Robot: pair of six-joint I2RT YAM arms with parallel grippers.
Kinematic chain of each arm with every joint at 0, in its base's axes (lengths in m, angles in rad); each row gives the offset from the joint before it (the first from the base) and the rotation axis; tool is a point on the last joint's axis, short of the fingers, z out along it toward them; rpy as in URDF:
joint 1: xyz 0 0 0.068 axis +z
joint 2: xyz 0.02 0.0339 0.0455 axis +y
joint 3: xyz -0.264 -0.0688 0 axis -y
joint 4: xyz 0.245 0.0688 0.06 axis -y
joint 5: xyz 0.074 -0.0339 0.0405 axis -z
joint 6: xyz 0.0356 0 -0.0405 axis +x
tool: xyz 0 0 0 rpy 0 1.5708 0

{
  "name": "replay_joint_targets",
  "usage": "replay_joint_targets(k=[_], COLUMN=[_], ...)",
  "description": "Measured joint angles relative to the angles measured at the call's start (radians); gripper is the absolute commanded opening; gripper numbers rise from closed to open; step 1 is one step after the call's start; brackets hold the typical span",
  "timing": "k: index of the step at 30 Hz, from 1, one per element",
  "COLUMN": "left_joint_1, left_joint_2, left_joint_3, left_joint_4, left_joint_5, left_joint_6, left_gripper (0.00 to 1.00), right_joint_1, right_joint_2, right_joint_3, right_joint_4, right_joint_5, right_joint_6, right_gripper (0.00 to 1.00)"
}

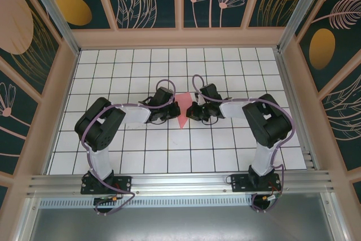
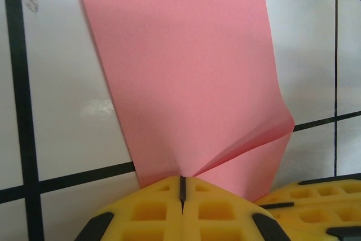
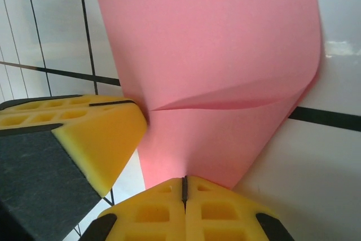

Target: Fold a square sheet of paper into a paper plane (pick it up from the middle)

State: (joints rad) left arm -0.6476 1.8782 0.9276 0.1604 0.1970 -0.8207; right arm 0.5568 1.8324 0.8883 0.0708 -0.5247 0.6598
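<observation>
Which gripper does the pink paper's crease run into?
The left gripper: the sheet's crease ends at its pinch, while the right gripper clamps a smooth part.

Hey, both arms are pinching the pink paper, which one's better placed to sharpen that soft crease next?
Left, probably. The left fingers are shut on the paper right where the crease starts, so they could run along it. The right fingers pinch away from the crease and could anchor.

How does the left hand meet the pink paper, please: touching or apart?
Touching. In the left wrist view, the shut left hand pinches the pink paper.
</observation>
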Motion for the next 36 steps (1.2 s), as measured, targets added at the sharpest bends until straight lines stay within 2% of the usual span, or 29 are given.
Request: replay_joint_targets(k=[7,12,17,26,36], left_joint_1=[0.000,0.000,0.001,-0.020,-0.046], left_joint_2=[-0.002,-0.031,-0.109,-0.152,-0.127], left_joint_3=[0.015,0.019,0.002,-0.106,-0.111], left_joint_4=[-0.031,-0.083,-0.065,0.023,0.092], left_joint_5=[-0.006,-0.023,0.008,0.094,0.163], left_joint_6=[0.008,0.025,0.025,-0.026,-0.051], left_gripper=[0.00,0.09,0.12,0.05,0.01], right_joint_1=[0.000,0.000,0.000,0.001,0.001], right_joint_2=[0.010,0.010,0.010,0.010,0.010], right_joint_3=[0.002,0.003,0.003,0.003,0.003], right_joint_4=[-0.001,-0.001,-0.001,-0.001,-0.001], right_joint_5=[0.000,0.000,0.000,0.000,0.000], right_joint_6=[0.000,0.000,0.001,0.001,0.002], right_gripper=[0.00,0.00,0.00,0.00,0.00])
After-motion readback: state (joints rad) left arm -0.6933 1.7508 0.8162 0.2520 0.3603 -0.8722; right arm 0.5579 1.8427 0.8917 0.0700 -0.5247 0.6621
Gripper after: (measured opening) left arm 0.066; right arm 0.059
